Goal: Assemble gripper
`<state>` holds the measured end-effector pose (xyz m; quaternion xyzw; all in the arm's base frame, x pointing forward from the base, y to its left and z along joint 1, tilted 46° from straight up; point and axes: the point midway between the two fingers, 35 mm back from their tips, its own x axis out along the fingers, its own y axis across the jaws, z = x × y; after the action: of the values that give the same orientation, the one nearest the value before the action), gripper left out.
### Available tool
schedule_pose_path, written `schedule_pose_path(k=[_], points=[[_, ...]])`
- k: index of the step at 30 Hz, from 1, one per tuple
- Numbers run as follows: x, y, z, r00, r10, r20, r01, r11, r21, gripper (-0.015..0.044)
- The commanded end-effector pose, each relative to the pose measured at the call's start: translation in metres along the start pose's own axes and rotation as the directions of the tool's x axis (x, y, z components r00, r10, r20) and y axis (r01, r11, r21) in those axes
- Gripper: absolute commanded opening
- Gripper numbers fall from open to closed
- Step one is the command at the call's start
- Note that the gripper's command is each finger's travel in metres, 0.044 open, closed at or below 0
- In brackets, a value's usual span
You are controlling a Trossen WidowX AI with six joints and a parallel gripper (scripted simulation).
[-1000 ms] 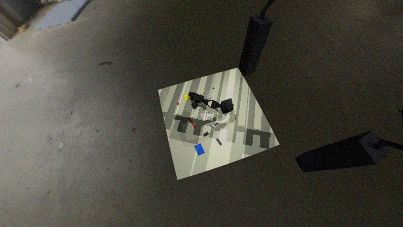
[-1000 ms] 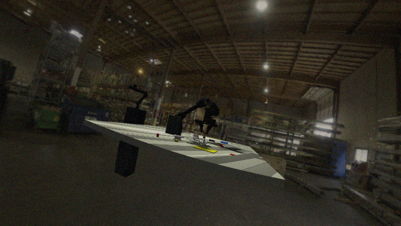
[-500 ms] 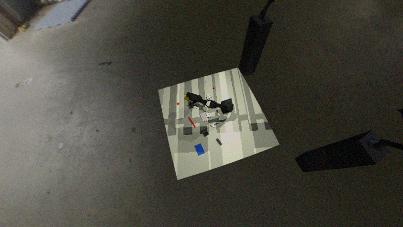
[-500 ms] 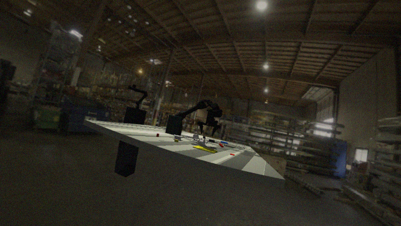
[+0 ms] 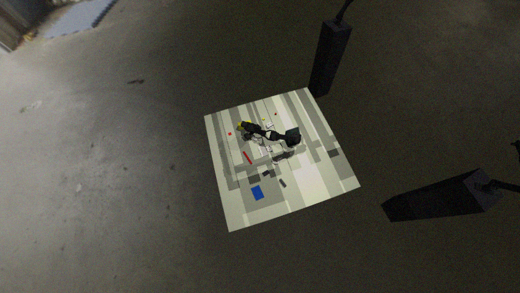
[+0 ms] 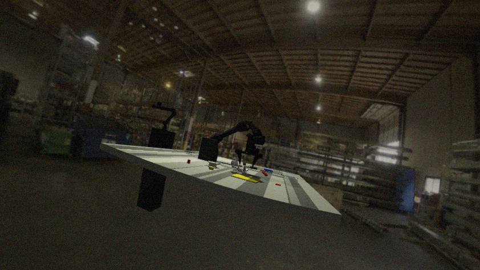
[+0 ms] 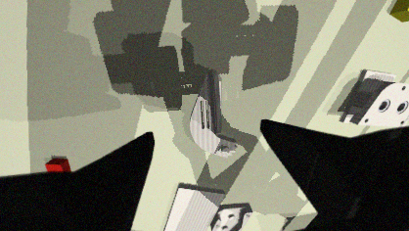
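Note:
My gripper [image 6: 247, 165] [image 7: 208, 130] is open and empty, its fingertips on either side of a pale ribbed jaw [image 7: 200, 124] [image 6: 244, 168] on the table, with no contact visible. A white part with two round holes [image 7: 386, 105] [image 5: 269, 125] [image 6: 212, 164], apparently the housing plate, lies apart to the right in the wrist view. A white block [image 7: 188, 210] [image 5: 262, 151] and a holed part [image 7: 227, 218] [image 5: 269, 148] beside it, apparently the gripper base, are cut off at the wrist view's bottom. A curved pale piece [image 5: 275, 161], perhaps the other jaw, lies beyond them. Pins and gear teeth are unclear.
A red bar [image 5: 247, 157] [image 6: 264, 174], blue plate [image 5: 257, 193], yellow plate [image 6: 245, 178], red tile [image 5: 229, 133] [image 6: 277, 184] and two dark pieces lie around the parts. A yellow block [image 7: 401, 11] [image 5: 263, 119] is past the holed plate. Shadows cross the table.

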<state>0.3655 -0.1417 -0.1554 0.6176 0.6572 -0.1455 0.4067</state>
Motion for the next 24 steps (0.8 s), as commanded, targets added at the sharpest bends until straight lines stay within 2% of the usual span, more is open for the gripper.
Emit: schedule_pose_path(k=[1,24], points=[[0.01,-0.002,-0.002,1.0,-0.005,-0.011,0.005,1.0,0.008,0.044],[0.048,-0.001,-0.002,1.0,-0.004,-0.012,0.004,1.0,0.008,0.044]])
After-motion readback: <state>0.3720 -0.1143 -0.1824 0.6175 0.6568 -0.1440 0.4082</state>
